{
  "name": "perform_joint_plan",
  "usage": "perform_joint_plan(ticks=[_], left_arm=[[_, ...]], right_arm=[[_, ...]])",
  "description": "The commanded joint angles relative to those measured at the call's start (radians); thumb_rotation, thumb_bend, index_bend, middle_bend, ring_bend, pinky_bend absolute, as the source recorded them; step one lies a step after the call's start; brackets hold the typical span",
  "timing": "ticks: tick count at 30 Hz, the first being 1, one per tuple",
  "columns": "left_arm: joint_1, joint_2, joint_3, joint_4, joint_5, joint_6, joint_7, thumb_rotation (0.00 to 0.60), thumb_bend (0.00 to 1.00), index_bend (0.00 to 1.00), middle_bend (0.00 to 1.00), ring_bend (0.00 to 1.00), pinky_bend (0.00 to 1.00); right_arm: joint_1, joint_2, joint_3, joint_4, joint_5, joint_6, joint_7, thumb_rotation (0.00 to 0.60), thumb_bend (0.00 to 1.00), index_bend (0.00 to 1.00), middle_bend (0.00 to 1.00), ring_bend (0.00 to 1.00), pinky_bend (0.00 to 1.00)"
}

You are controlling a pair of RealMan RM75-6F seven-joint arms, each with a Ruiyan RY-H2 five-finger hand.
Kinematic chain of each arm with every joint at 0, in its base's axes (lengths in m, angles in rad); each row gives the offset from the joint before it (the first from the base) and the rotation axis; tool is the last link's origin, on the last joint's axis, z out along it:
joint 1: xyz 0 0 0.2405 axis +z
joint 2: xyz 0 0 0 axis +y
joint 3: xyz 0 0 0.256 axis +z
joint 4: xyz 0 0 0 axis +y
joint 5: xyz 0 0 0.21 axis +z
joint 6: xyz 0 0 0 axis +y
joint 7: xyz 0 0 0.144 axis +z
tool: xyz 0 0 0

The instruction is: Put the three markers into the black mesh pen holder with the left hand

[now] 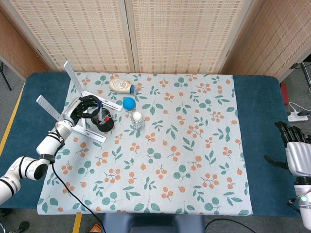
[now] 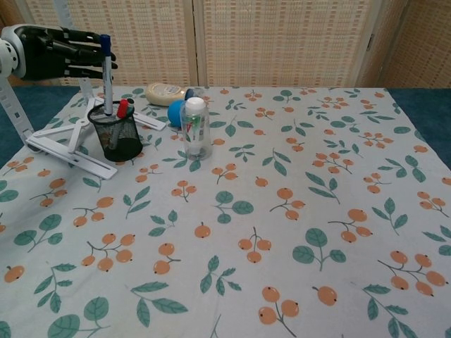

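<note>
The black mesh pen holder (image 2: 117, 135) (image 1: 106, 124) stands at the left of the floral cloth. A red-capped marker (image 2: 120, 113) (image 1: 107, 118) leans inside it. My left hand (image 2: 55, 53) (image 1: 85, 108) hovers just above and left of the holder, pinching a blue-capped marker (image 2: 106, 74) (image 1: 99, 105) upright. That marker's lower end is inside the holder's rim. A third marker does not show in either view. My right hand (image 1: 295, 151) hovers off the cloth at the table's right edge, fingers apart, holding nothing.
A white folding rack (image 2: 67, 146) (image 1: 73, 104) lies under and behind the holder. To the holder's right stand a clear bottle with a white cap (image 2: 195, 128) (image 1: 137, 121) and a blue ball (image 1: 129, 103). A cream squeeze bottle (image 1: 121, 86) lies further back.
</note>
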Motion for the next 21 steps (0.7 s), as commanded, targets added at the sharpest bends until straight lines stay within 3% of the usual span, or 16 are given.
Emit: perform_joint_plan(ticks=[1,9,15,18,20,21], left_arm=[[-0.029,-0.006,0.053,0.026,0.056,0.049,-0.065,0.600,0.40,0.56,0.53,0.22,0.22],[-0.089,-0.023,0.175,0.114,0.137,0.121,-0.138,0.600,0.40,0.42,0.35,0.13,0.19],[-0.105,-0.029,0.230,0.146,0.139,0.177,-0.123,0.600,0.40,0.40,0.33,0.13,0.18],[-0.082,0.014,0.241,0.069,0.133,0.244,-0.030,0.600,0.40,0.41,0.35,0.14,0.19],[-0.034,0.067,0.235,-0.039,0.101,0.317,0.145,0.600,0.40,0.41,0.37,0.16,0.20],[0.010,0.095,0.226,-0.118,0.061,0.375,0.303,0.600,0.40,0.41,0.38,0.16,0.21]], right_arm=[[-0.001,0.000,0.000,-0.001,-0.001,0.002,0.001,0.600,0.03,0.11,0.07,0.13,0.11],[-0.001,0.003,0.001,0.000,0.002,-0.001,0.005,0.600,0.03,0.11,0.07,0.13,0.11],[0.000,0.002,0.001,0.001,0.003,-0.004,0.006,0.600,0.03,0.11,0.07,0.13,0.11],[0.000,0.002,0.000,0.000,0.000,-0.004,0.007,0.600,0.03,0.11,0.07,0.13,0.11],[0.000,0.002,0.000,0.000,-0.001,-0.004,0.009,0.600,0.03,0.11,0.07,0.13,0.11],[0.001,0.002,0.000,0.000,-0.001,-0.005,0.011,0.600,0.03,0.11,0.07,0.13,0.11]])
